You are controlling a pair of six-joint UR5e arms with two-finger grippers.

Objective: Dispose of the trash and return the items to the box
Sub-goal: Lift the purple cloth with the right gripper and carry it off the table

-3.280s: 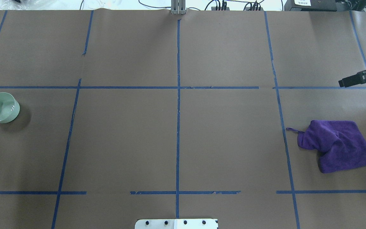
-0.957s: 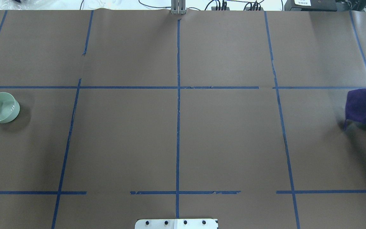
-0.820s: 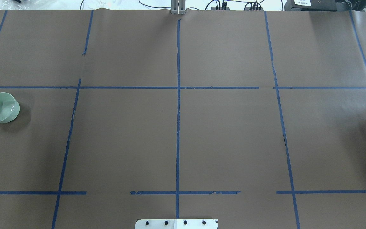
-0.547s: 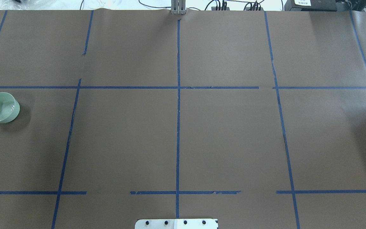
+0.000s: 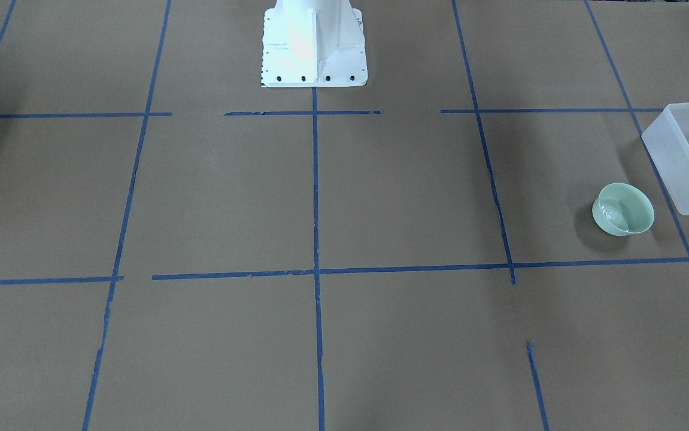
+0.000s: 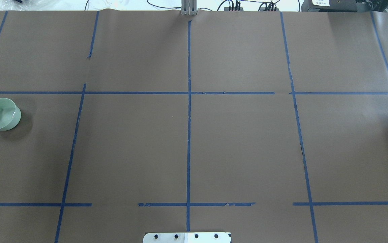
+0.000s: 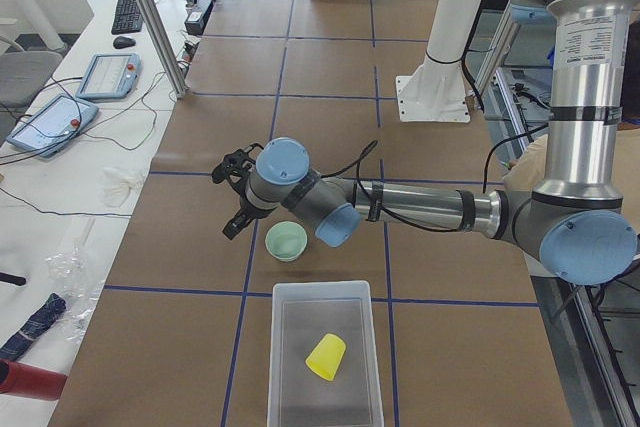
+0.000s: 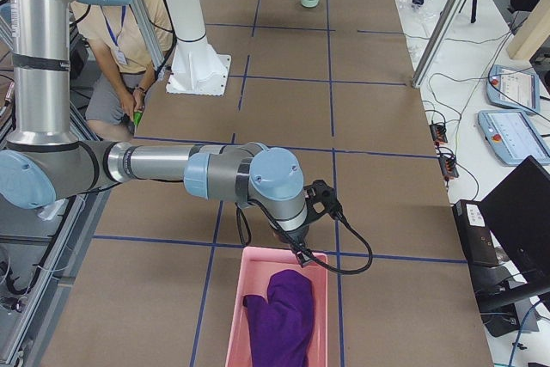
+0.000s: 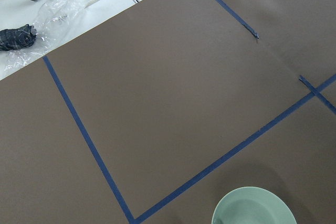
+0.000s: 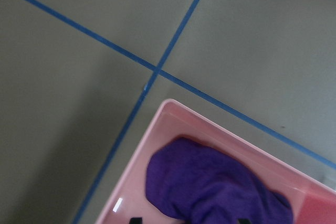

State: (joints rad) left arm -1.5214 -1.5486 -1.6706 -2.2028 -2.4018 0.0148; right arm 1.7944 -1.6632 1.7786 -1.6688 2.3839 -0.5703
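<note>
Bowl [image 7: 286,241], mint-green, upright on the brown-papered table [image 6: 247,152], just beside the left gripper [image 7: 233,197] and not touching it. The bowl's rim cuts into the bottom edge of the left wrist view. That gripper's jaws are parted wide.

Past the bowl, on the side away from the gripper: translucent white box [image 7: 322,289], near the bowl but apart from it. Yellow cup [image 7: 326,357] lies on its side inside the box, wider end pointing away from the gripper.

Well apart, at the table's opposite end: right gripper [image 10: 188,220]. Two dark fingertips [image 10: 135,219] just show at the lower edge of its wrist view, set wide apart. Released, gripping nothing.

Straight beneath it: pink bin [image 10: 152,145], with the gripper over the bin's end wall. Purple cloth [image 10: 210,182] crumpled inside the bin, below the fingertips. It does not touch them.
</note>
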